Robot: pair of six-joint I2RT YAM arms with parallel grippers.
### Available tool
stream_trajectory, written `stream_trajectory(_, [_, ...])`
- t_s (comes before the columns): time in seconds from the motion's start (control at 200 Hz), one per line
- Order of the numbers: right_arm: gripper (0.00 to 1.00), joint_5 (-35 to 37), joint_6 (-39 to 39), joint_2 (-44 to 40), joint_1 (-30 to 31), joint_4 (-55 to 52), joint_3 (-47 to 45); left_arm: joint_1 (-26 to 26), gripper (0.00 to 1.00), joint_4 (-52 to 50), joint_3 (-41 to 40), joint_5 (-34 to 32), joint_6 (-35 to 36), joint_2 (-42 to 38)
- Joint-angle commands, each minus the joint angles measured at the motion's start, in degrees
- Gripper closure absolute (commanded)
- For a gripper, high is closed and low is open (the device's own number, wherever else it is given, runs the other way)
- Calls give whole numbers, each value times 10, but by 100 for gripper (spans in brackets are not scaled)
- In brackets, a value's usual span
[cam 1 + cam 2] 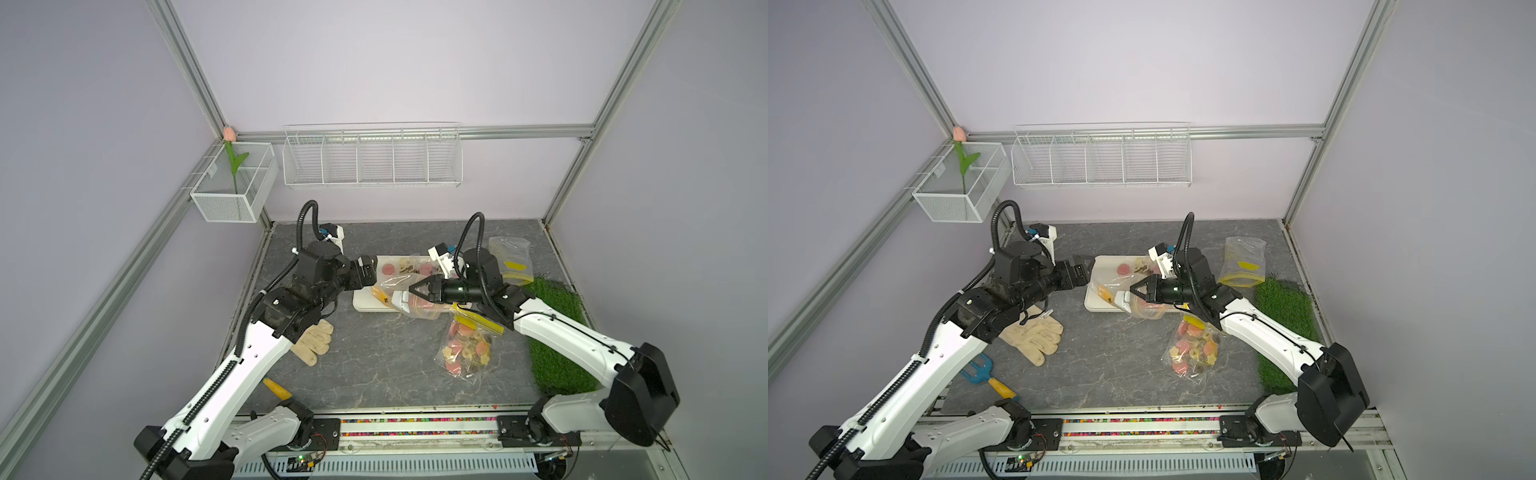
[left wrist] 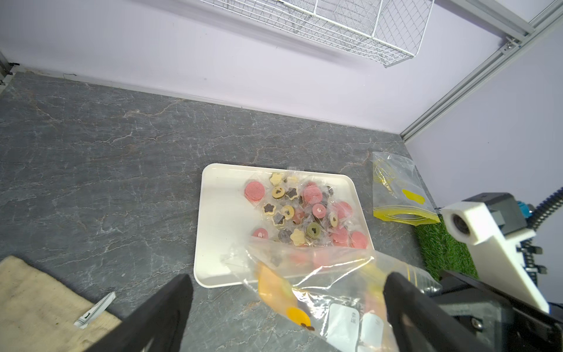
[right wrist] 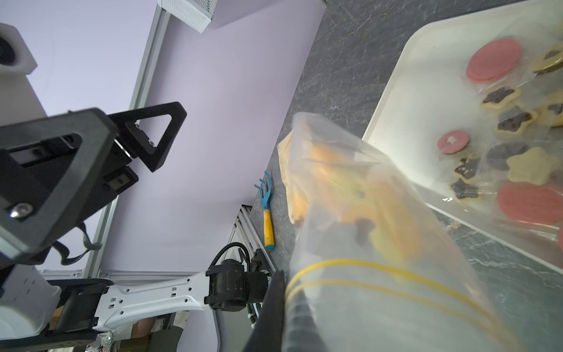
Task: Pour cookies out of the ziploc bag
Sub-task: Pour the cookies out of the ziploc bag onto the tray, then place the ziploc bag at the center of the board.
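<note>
The small pink, beige and dark brown cookies (image 2: 304, 213) lie scattered on the shallow white rectangular tray (image 2: 219, 231) just ahead of the left gripper (image 2: 288, 279), whose black jaws stand spread wide and grip nothing; more of them sit inside a clear plastic ziploc bag (image 1: 465, 349) lying on the grey marbled tabletop (image 1: 374, 365), near the right gripper (image 1: 413, 289) on its base-ward side. The right gripper is pinched tight on the yellow-lined end of a second clear bag (image 2: 329, 271) with white tags and an orange piece inside, which drapes over the tray's edge between the two grippers.
</note>
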Motion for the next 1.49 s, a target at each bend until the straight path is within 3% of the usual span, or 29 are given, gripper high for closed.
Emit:
stream_trajectory(0.0, [93, 30, 28, -31, 19, -3, -16, 8, 0, -11, -8, 8, -6, -22])
stream_trajectory(0.34, [93, 59, 79, -55, 78, -2, -44, 19, 0, -23, -61, 8, -15, -103])
stream_trajectory(0.61, [93, 55, 115, 10, 136, 63, -17, 30, 1, -28, -81, 2, -6, -130])
stream_trajectory(0.73, [93, 41, 175, 60, 156, 167, -27, 37, 0, -31, -69, 15, -5, -117])
stream_trajectory(0.92, [93, 53, 326, 167, 197, 444, -55, 38, 0, -45, -35, 31, 0, -90])
stream_trajectory(1.1, [93, 52, 373, 260, 216, 558, -60, 38, 0, -43, -38, 23, -3, -95])
stream_trajectory(1.49, [93, 63, 272, 207, 198, 382, -91, 38, 0, -19, -53, 22, -15, -78])
